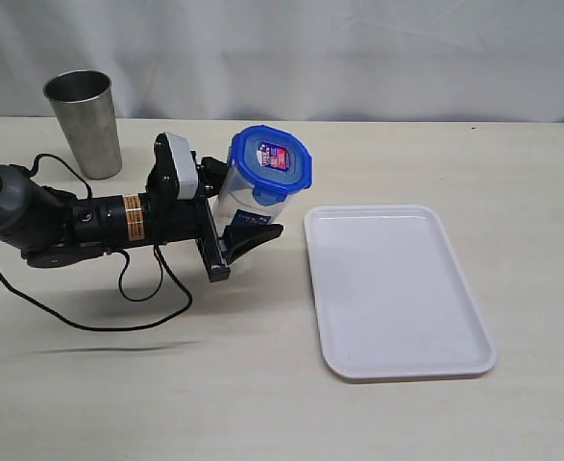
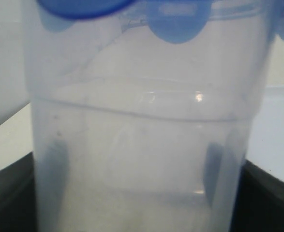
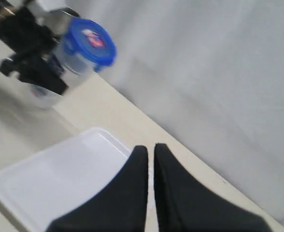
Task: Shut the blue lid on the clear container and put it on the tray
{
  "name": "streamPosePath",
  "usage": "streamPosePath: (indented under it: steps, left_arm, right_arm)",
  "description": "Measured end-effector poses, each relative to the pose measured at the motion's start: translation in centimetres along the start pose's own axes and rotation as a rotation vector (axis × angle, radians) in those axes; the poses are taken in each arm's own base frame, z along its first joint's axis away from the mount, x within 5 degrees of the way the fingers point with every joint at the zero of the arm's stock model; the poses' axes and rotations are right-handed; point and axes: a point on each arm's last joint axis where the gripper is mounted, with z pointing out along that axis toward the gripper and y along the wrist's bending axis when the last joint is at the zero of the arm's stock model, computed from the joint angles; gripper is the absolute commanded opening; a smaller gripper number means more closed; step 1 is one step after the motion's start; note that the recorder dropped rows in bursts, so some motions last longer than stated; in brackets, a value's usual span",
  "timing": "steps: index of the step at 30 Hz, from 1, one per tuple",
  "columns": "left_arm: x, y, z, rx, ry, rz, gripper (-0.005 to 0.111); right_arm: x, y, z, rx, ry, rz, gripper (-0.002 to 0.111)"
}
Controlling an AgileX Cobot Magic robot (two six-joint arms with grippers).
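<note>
My left gripper (image 1: 233, 206) is shut on the lower body of the clear container (image 1: 235, 197), holding it tilted just left of the tray (image 1: 392, 288). The blue lid (image 1: 272, 158) sits on the container's mouth, its red-and-white label facing up. In the left wrist view the container (image 2: 142, 125) fills the frame, with dark fingers (image 2: 214, 164) showing through its wall on both sides and the lid's flaps (image 2: 173, 21) at its rim. My right gripper (image 3: 150, 147) is shut and empty, off to the tray's right; its view shows the lid (image 3: 91, 41) and the tray (image 3: 59, 183).
A tapered steel cup (image 1: 85, 123) stands at the back left of the table. The left arm's black cable (image 1: 118, 288) loops over the tabletop in front of the arm. A white curtain backs the table.
</note>
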Motion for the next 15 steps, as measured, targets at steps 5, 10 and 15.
streamPosePath:
  steps: [5, 10, 15]
  left_arm:
    - [0.0, 0.0, 0.0, 0.000, 0.000, 0.000, 0.000]
    - [0.0, 0.0, 0.0, 0.000, 0.000, 0.000, 0.000]
    - [0.0, 0.0, 0.0, 0.000, -0.002, 0.000, 0.000]
  right_arm:
    - [0.7, -1.1, -0.2, 0.198, 0.131, 0.017, 0.005]
    - [1.1, -1.6, -0.4, 0.293, 0.194, 0.025, 0.005]
    - [1.1, -1.7, -0.4, 0.305, 0.201, 0.026, 0.005]
